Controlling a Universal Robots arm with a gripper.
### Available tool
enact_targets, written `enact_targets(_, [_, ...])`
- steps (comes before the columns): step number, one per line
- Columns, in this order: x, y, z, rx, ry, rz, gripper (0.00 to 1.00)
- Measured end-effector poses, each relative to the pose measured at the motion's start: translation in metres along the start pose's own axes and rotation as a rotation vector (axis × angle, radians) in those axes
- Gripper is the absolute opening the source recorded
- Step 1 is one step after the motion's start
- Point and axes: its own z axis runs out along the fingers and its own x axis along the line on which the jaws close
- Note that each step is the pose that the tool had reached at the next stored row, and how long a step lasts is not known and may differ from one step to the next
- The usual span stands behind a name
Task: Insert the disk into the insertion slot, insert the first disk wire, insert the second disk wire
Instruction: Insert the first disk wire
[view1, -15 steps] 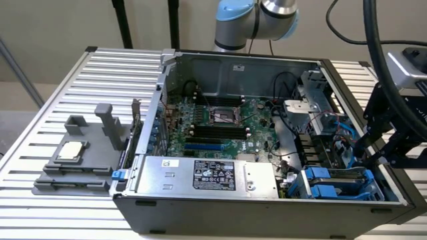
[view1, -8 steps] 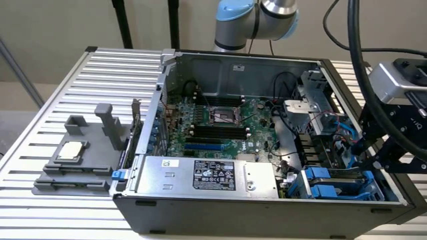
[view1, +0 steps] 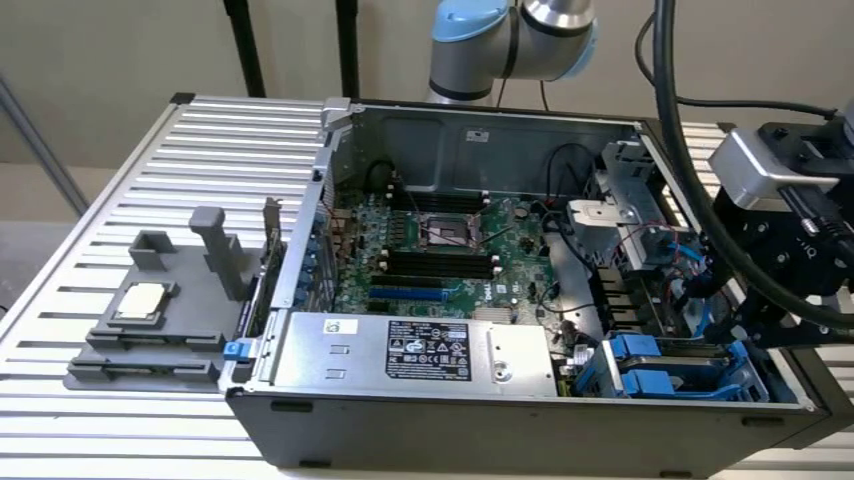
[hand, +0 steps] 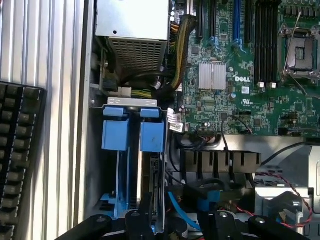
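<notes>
On a ribbed metal tabletop (view1: 120, 200), an open grey tower case (view1: 534, 430). Nearest, along its front wall at bottom centre of the exterior view, a silver box (view1: 414, 350) with a black label, meshed at one end. Beside it, at lower right, the insertion slot (view1: 694, 375): a dark metal bay with bright blue plastic rails. In it, on edge, the disk (hand: 152, 137) in its blue caddy, label hidden. Just above that corner, at the right edge, the black pincer (view1: 767, 320); cannot tell whether wide or narrow. Mid-frame, flat on the case floor, a green circuit board (view1: 441, 250) with black slots and a square socket. At left, on the tabletop, a grey moulded tray (view1: 147, 372) with upright posts, carrying a small square chip (view1: 140, 300). Farthest, top centre, the arm (view1: 521, 40), silver with pale blue caps.
</notes>
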Motion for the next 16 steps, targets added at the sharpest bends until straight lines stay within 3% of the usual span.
enact_targets(6, [0.001,0.0037,0.0,-0.0006,0.0003,-0.008,0.49])
enact_targets(14, [0.029,0.004,-0.0022,-0.0012,-0.0002,-0.007,0.49])
enact_targets(16, [0.032,0.0031,-0.0024,-0.0027,-0.005,-0.007,0.49])
